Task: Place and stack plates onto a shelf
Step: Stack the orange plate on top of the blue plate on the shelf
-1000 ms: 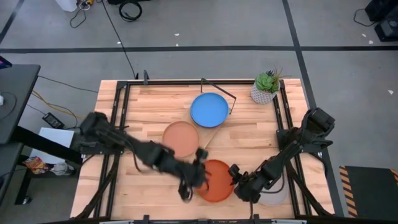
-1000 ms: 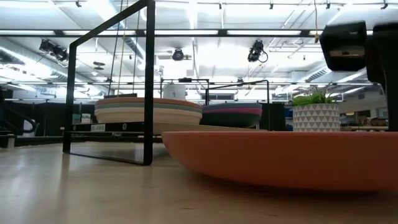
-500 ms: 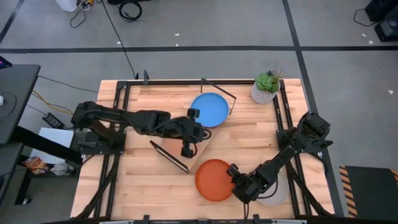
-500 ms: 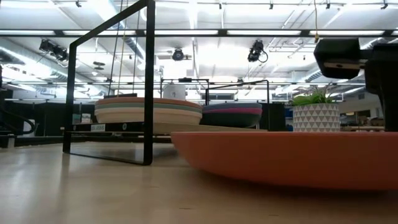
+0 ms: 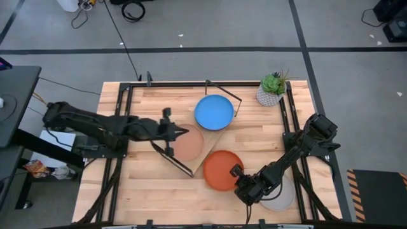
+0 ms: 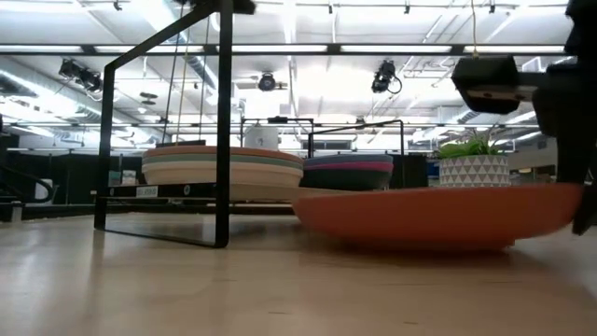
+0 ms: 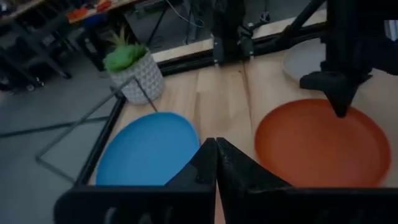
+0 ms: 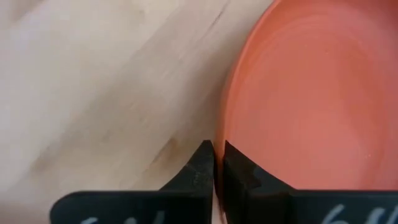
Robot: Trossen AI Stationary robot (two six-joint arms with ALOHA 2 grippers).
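From my station I see a small green plant [image 5: 273, 83] in a white patterned pot [image 5: 268, 97] standing upright at about one o'clock on the planked wooden tabletop [image 5: 159, 203], just inside its far right corner. The low view shows that pot [image 6: 474, 175] with a triangle pattern. On the grey floor, black tape lines [image 5: 191, 49] run past the twelve o'clock edge, and a coiled black cable [image 5: 133, 9] lies beyond them. A dark desk [image 5: 14, 102] sits at nine o'clock. Ceiling lights [image 6: 280, 49] stretch overhead.
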